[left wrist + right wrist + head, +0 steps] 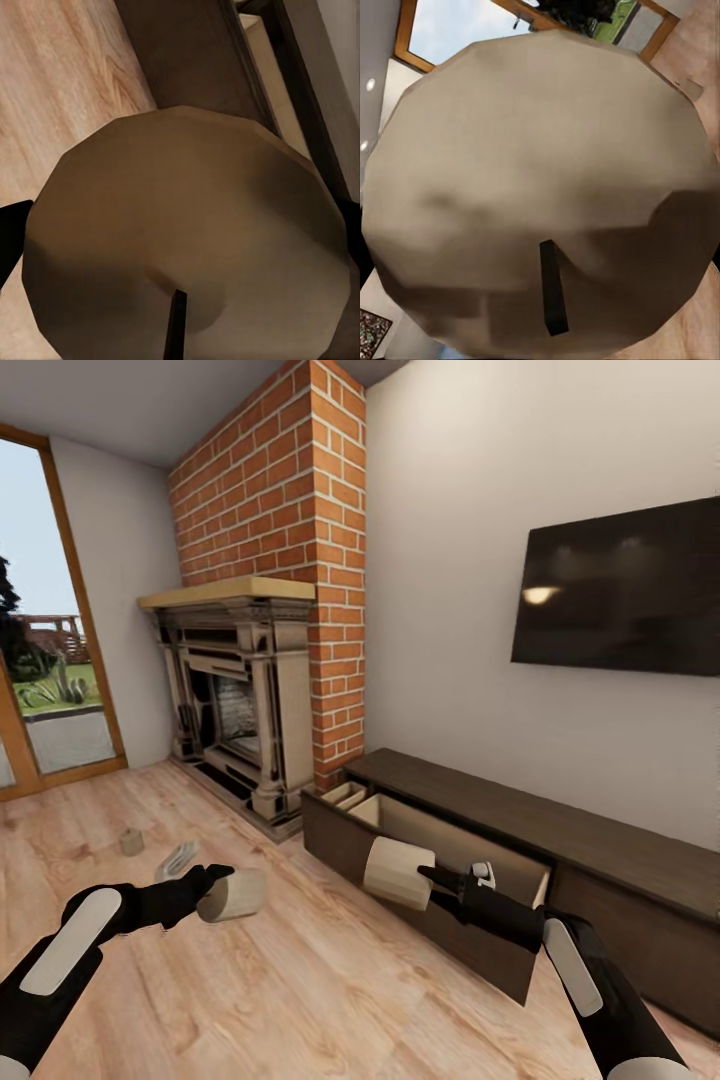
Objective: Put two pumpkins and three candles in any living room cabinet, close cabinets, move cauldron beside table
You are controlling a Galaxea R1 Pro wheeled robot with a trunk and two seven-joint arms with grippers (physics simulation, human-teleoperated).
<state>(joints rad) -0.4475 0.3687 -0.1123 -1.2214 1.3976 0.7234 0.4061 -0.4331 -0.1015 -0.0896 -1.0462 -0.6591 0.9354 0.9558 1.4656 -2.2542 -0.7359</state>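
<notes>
Jaws: left gripper point(215, 880) clamps one candle point(232, 895); right gripper point(432, 877) clamps another candle point(397, 872).
Cabinet point(520, 860): drawer open, middle right.
Floor point(300, 980): maybe a third candle point(131, 842), far left.

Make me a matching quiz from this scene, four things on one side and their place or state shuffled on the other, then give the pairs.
Things:
1. left candle, in the left end effector
2. right candle, in the right end effector
3. cabinet drawer
4. television

Place or state:
A. mounted on the wall
B. pulled open
C. over the wood floor
D. at the open drawer's front

Pairs: 1-C, 2-D, 3-B, 4-A
</notes>
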